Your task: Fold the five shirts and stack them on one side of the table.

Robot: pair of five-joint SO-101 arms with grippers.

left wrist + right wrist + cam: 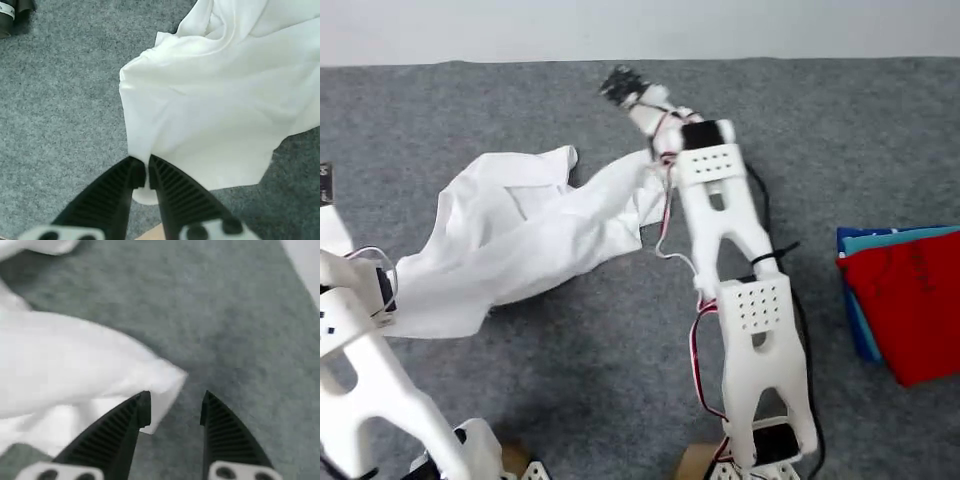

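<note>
A crumpled white shirt (520,235) lies spread over the left middle of the grey table (570,370). In the left wrist view my left gripper (147,172) is shut on the shirt's (215,100) near edge, with cloth pinched between the tips. From above, that gripper (390,298) sits at the shirt's left lower edge. My right gripper (174,410) is open, and a corner of the white shirt (75,365) lies beside one finger (141,409). In the high view the right gripper (623,86) is at the far middle, beyond the shirt's right corner.
A stack of folded shirts sits at the table's right edge, with a red one (910,300) on top and blue ones (855,325) below. A small dark object (325,183) lies at the left edge. Bare grey table lies between the arms.
</note>
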